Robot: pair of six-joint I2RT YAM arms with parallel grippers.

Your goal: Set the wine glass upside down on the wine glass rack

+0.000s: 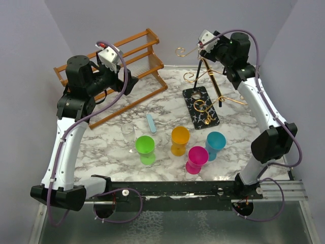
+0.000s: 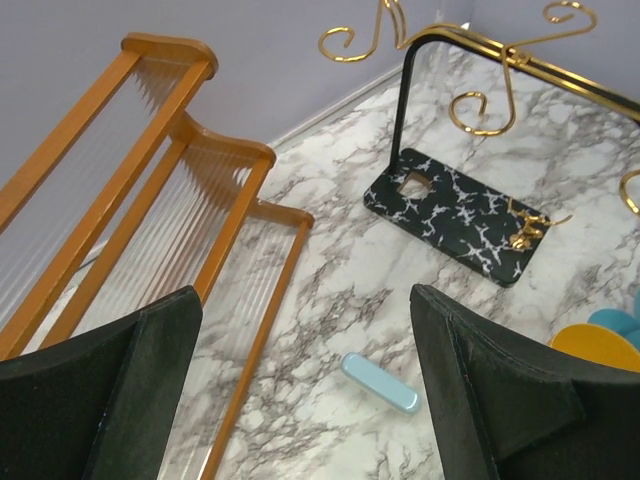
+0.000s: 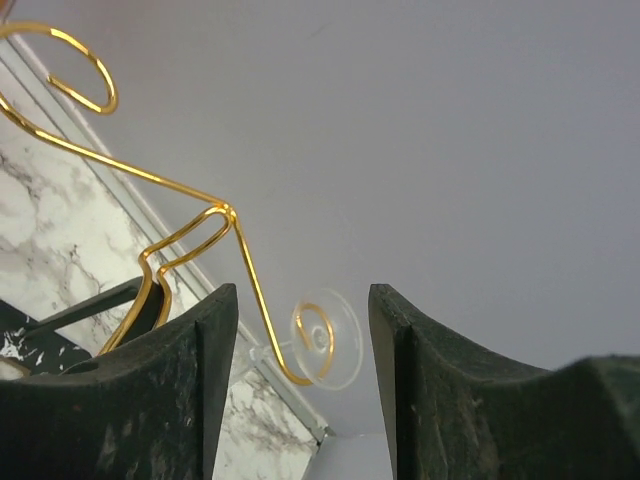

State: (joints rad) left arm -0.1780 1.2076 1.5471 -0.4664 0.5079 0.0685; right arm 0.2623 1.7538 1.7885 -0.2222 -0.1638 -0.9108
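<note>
Release step. The wine glass (image 3: 327, 340) hung by its foot on a gold arm of the wine glass rack (image 1: 202, 107), touching neither finger of the right hand (image 3: 302, 300), which was part-open and empty. The left hand (image 2: 305, 300) was wide open and empty. Next move calls for backing the right hand off without snagging the wire.
</note>
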